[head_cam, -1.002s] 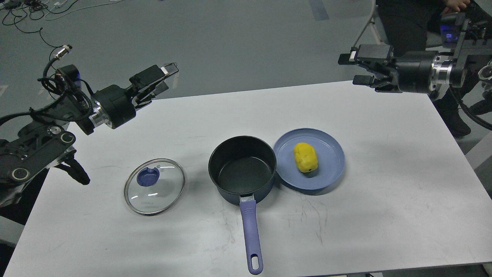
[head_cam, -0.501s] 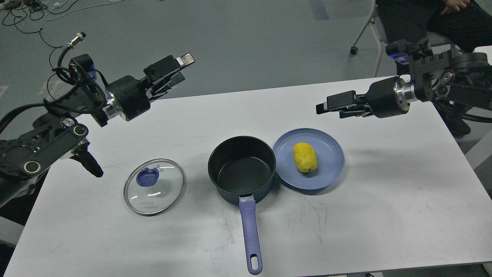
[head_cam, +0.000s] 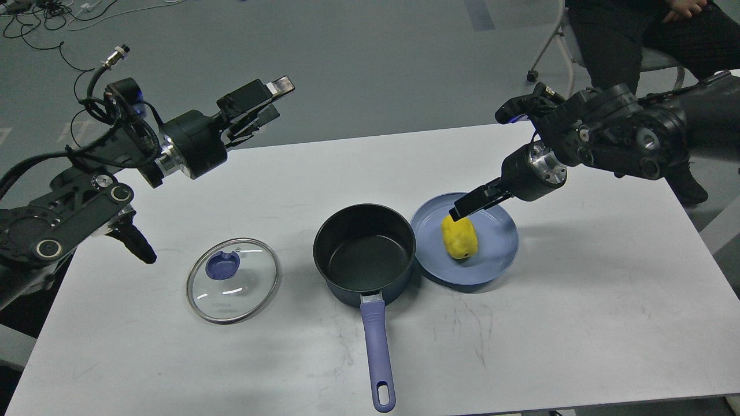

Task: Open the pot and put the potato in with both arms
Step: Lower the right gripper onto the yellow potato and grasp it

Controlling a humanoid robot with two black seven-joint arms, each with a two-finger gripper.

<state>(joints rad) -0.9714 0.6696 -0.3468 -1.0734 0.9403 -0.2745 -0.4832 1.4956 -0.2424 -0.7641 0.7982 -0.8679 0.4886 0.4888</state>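
Observation:
The dark pot (head_cam: 364, 254) with a blue-purple handle stands open and empty at the table's middle. Its glass lid (head_cam: 232, 280) with a blue knob lies flat on the table to the pot's left. A yellow potato (head_cam: 459, 237) lies on a blue plate (head_cam: 500, 248) just right of the pot. My right gripper (head_cam: 462, 209) points down-left, its tip just above the potato's upper end; its fingers overlap, so I cannot tell how they stand. My left gripper (head_cam: 273, 101) is open and empty, raised over the table's far left edge.
The white table (head_cam: 578, 323) carries scuff marks near the front. A seated person and a chair (head_cam: 607, 34) are behind the far right corner. Cables lie on the floor at the far left.
My right arm has swung in from the far right and come down to the potato on the plate. My left gripper has risen a little and moved right.

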